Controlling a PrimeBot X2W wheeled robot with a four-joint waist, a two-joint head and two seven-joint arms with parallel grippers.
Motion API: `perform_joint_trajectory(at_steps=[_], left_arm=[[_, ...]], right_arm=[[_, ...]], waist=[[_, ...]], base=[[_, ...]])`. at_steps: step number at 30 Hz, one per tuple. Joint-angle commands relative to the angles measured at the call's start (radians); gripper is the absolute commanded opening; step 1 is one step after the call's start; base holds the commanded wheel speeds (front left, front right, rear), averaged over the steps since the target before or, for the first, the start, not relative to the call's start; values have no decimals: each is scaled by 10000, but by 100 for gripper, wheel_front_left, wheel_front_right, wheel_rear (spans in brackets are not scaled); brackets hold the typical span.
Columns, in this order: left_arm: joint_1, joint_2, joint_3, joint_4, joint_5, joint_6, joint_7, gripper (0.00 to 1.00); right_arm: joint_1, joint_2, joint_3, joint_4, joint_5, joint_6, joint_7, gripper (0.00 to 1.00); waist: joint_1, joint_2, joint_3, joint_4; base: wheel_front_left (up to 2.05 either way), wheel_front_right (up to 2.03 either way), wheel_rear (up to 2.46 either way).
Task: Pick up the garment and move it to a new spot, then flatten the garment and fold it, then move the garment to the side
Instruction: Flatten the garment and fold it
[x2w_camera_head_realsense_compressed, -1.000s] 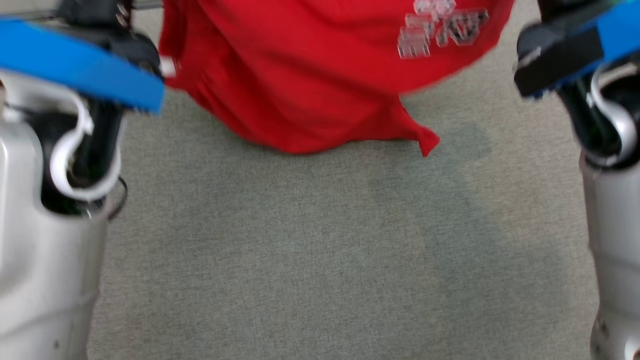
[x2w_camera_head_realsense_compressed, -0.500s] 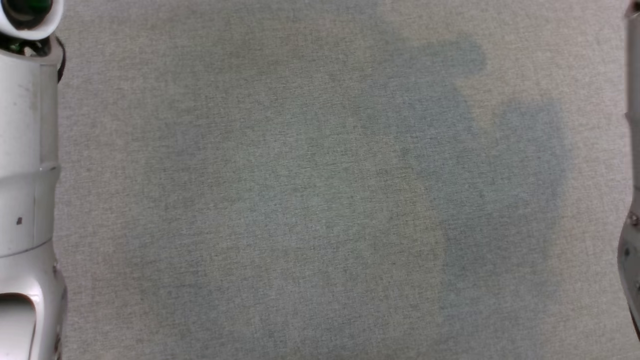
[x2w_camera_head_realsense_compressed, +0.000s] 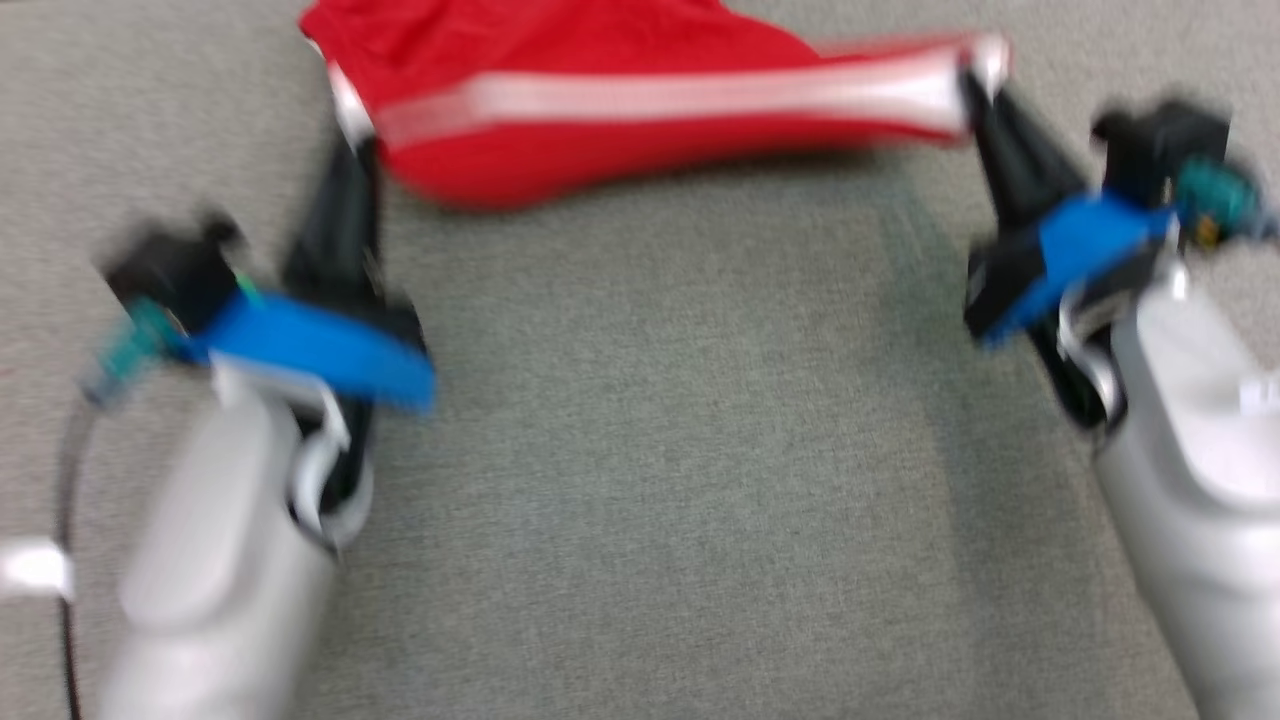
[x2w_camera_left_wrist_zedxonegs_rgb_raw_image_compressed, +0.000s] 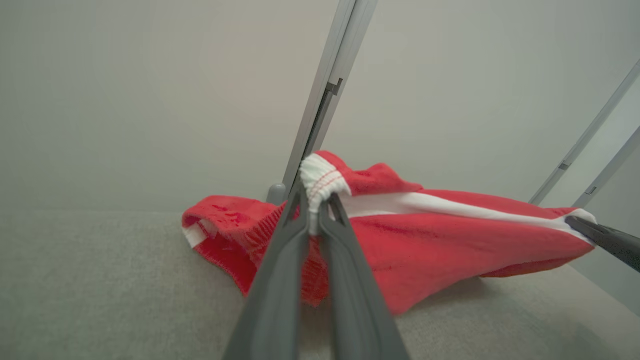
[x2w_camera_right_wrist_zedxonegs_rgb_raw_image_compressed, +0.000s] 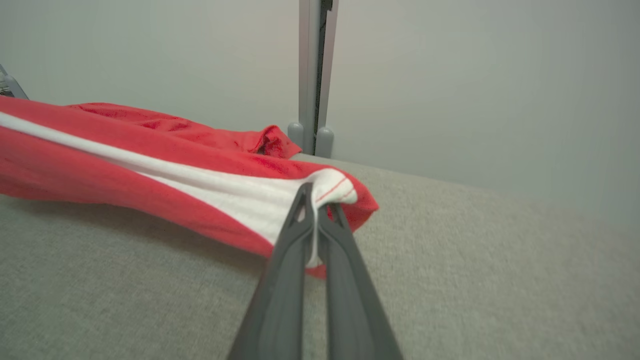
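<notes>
The garment (x2w_camera_head_realsense_compressed: 600, 90) is red with a white stripe, stretched left to right at the far end of the grey surface. My left gripper (x2w_camera_head_realsense_compressed: 345, 110) is shut on the stripe's left end; in the left wrist view the garment (x2w_camera_left_wrist_zedxonegs_rgb_raw_image_compressed: 425, 250) droops to the surface past the left gripper (x2w_camera_left_wrist_zedxonegs_rgb_raw_image_compressed: 314, 207). My right gripper (x2w_camera_head_realsense_compressed: 975, 75) is shut on the stripe's right end. In the right wrist view the right gripper (x2w_camera_right_wrist_zedxonegs_rgb_raw_image_compressed: 316, 202) pinches the white stripe and the garment (x2w_camera_right_wrist_zedxonegs_rgb_raw_image_compressed: 100, 170) runs off to the left, its lower edge on the surface.
A grey fabric surface (x2w_camera_head_realsense_compressed: 660, 480) spreads wide between my arms. A pale wall with grey upright posts (x2w_camera_right_wrist_zedxonegs_rgb_raw_image_compressed: 312, 70) stands just behind the garment. A dark cable (x2w_camera_head_realsense_compressed: 65, 520) hangs by my left forearm.
The head view has swung a lot between frames. The garment hung as a bunched mass a second ago; now its white stripe is pulled taut between both grippers, low over the surface.
</notes>
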Motion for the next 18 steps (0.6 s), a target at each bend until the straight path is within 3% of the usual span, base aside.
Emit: perform_joint_trajectory(at_steps=[1,6,11,12,18], left_arm=[[955,56,-142,-56,-198,-23,-99,0],[3011,215,-1174,-874,-1086,-38,1179,0],[4422,761,-1403,-2065,-1548,168,2235,0],[5077,1067,-1491,-2808,-1753,370,2821,0],[6956,2021,-1463,-5436,-2519,1241,4441,0]], right_arm=[[1017,-306,-103,-367,642,-24,393,0],[3682,-154,-685,-2136,2438,-17,1422,0],[5853,-19,-1212,-3937,2752,-14,2851,0],[6879,-12,-1510,-4923,2707,-14,3839,0],[9492,368,-2637,-8088,2369,-12,6734,0]], waist=[[2,0,-290,65],[2,0,-1035,393],[2,0,-1655,528],[2,0,-1903,536],[2,0,-2433,549]], base=[[0,0,0],[0,0,0],[0,0,0],[0,0,0],[0,0,0]])
